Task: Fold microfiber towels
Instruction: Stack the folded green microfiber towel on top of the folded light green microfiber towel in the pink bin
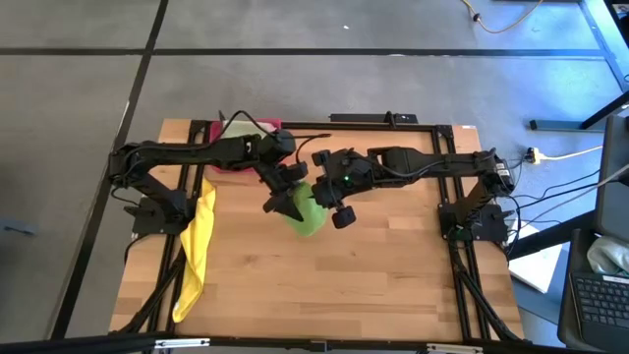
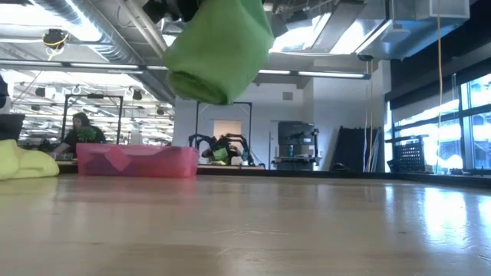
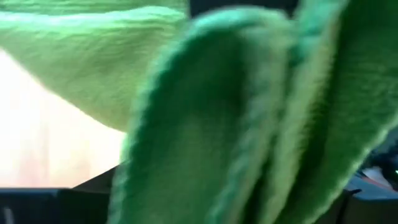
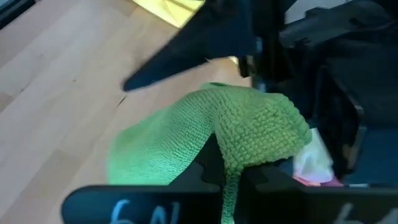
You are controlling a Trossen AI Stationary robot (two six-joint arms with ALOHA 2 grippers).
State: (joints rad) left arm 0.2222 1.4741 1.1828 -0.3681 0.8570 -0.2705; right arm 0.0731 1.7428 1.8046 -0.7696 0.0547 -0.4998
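Bright green towel (image 1: 309, 216) hung bunched in air above desk (image 1: 344, 275) centre, clear of wood. Right gripper (image 4: 231, 167) pinched tight on towel's fold. Left gripper (image 1: 282, 200) right beside it, fingers spread wide against cloth. Yellow towel (image 1: 197, 246) lay along desk's left edge. Pink tray (image 2: 136, 161) sat at far side.

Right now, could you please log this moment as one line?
bright green microfiber towel: lifted off table | right gripper: shut on it | left gripper: open beside it
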